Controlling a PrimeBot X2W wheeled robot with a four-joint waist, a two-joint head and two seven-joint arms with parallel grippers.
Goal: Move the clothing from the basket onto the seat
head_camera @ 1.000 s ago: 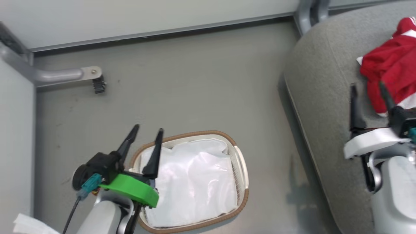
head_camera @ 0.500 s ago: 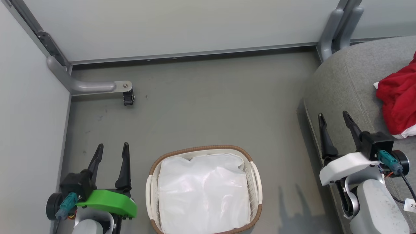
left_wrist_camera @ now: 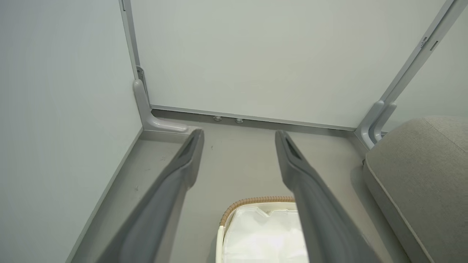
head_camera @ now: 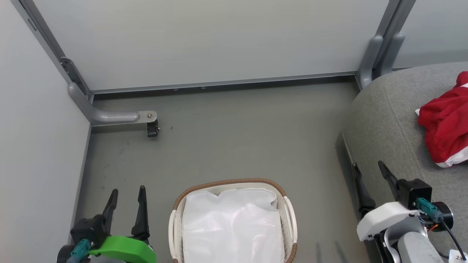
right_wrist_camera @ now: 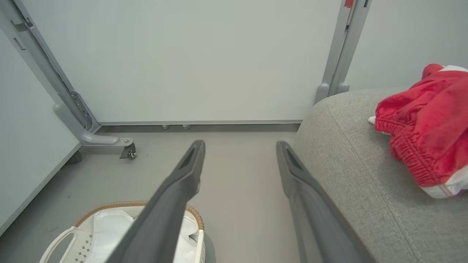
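**A:** Head view first: how do the jaws stand?

**B:** The left gripper (head_camera: 128, 190) is spread wide and holds nothing. The laundry basket (head_camera: 226, 182), with its white liner (head_camera: 232, 223), sits just to its right. The right gripper (head_camera: 368, 165) is equally wide and empty, at the edge of the seat (head_camera: 387, 120). The red clothing (head_camera: 444, 129) lies on the seat, beyond its fingertips and to the right.

**A:** Left wrist view?

**B:** Fingers apart, grey floor (head_camera: 237, 138) between them. The basket's rim shows low between them, the seat off to the right.

**A:** Right wrist view?

**B:** Spread, empty. The clothing is on the seat, right of the right finger and apart from it; the basket is under the left finger.
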